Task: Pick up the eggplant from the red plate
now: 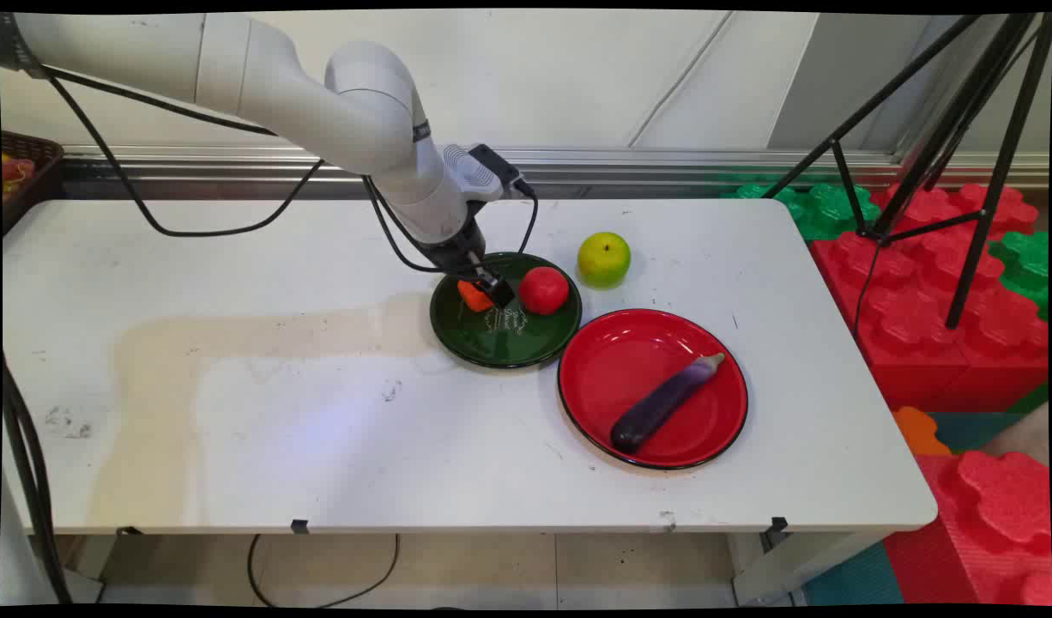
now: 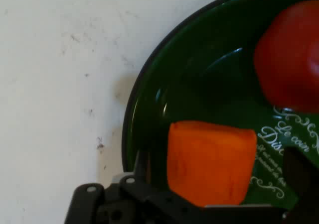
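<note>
The gripper (image 1: 490, 292) is open at the orange piece (image 2: 209, 162) on the green plate's (image 1: 500, 343) left edge, beside the tomato (image 1: 543, 289).

You have bright, even light over the table (image 1: 320, 429) in the main view, with soft, short shadows under the green plate (image 1: 492, 343) and red plate (image 1: 595, 403), a long, broad shadow of the arm across the left of the table, and a glossy sheen on both rims. The table's edges bow slightly toward the picture's corners, as a wide lens gives. In the hand view the orange block (image 2: 209, 159) and the red fruit (image 2: 289, 59) look soft and a little out of focus, while pale streaks of glare lie on the dark plate.
</note>
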`<state>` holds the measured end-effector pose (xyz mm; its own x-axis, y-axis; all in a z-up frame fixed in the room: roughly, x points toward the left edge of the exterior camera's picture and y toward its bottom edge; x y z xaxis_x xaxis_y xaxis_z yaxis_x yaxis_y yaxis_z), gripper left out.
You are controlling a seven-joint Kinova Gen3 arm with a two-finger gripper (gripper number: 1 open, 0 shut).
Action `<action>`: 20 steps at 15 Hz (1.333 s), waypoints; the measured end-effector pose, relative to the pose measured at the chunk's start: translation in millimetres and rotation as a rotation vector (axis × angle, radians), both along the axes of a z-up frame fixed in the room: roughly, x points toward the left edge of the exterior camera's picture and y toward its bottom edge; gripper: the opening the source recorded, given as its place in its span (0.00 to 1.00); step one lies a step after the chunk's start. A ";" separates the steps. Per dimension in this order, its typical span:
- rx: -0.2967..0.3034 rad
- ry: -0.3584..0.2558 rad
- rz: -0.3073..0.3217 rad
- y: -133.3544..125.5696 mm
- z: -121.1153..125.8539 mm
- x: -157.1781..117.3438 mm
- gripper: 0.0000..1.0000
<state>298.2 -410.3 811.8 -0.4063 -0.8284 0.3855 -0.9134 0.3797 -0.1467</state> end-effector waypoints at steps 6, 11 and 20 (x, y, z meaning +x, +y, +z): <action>-0.048 -0.030 -0.071 0.4 12.1 0.4 1.00; -0.131 -0.043 -0.158 14.5 45.3 7.6 1.00; -0.251 0.009 -0.350 68.1 108.7 18.3 1.00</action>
<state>316.5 -342.2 920.4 -0.6422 -0.5211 0.5622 -0.7373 0.6206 -0.2669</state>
